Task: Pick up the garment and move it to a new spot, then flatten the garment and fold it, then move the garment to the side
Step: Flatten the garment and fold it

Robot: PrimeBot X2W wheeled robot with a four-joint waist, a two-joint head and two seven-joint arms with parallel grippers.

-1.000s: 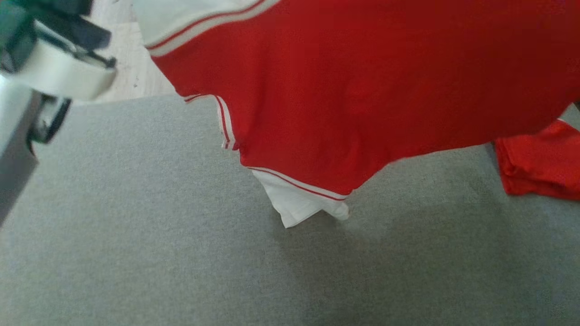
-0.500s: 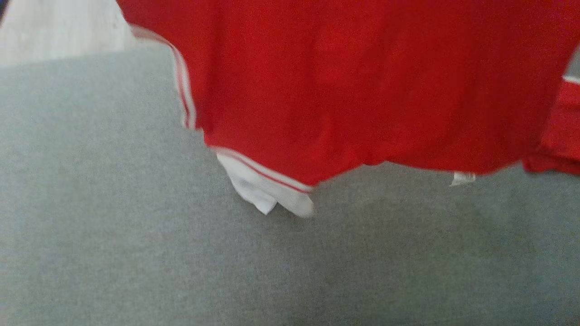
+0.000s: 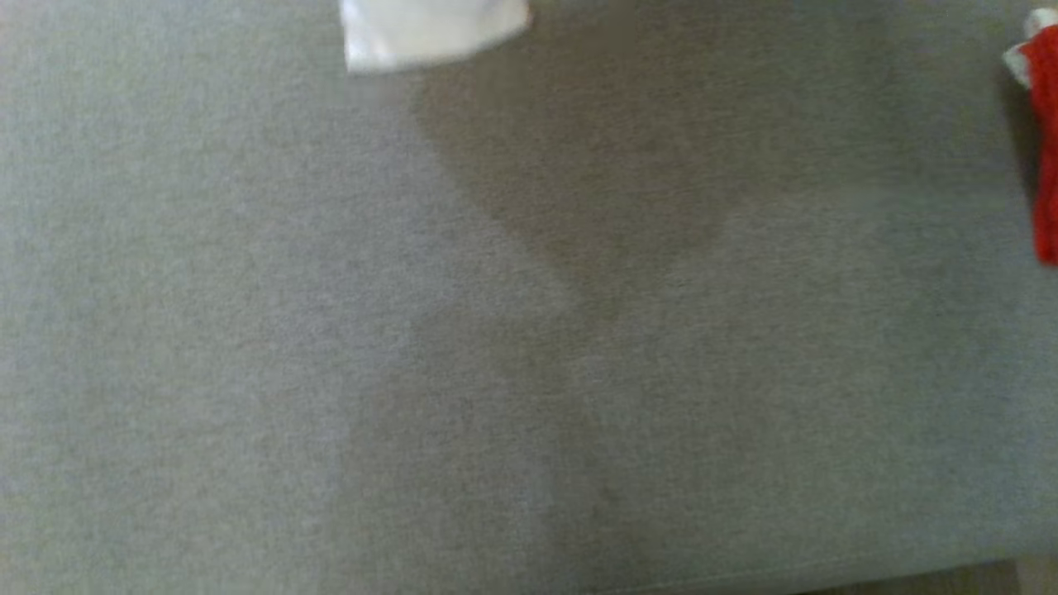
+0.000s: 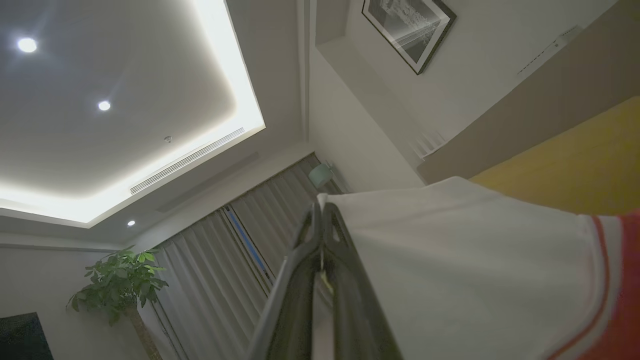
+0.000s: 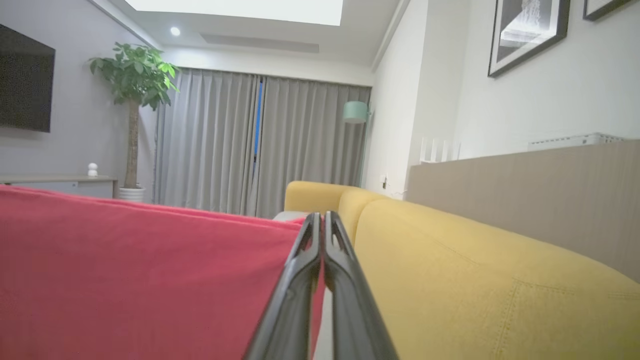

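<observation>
The garment is red with white sleeves and striped trim. In the head view a white corner of the garment (image 3: 430, 33) hangs at the top edge over the grey surface (image 3: 331, 330), casting a shadow below it. My left gripper (image 4: 322, 207) is shut on the white part of the garment (image 4: 475, 270), raised towards the ceiling. My right gripper (image 5: 322, 216) is shut on the edge of the red cloth (image 5: 140, 275), which stretches away to the left in the right wrist view.
A red piece of cloth (image 3: 1048, 149) lies at the right edge of the grey surface. A yellow sofa back (image 5: 475, 280) runs beside the right gripper. A potted plant (image 5: 134, 75) and grey curtains (image 5: 225, 145) stand further back.
The head picture has shifted. The red body of the garment that hung across its top has left the picture upward, leaving a white corner.
</observation>
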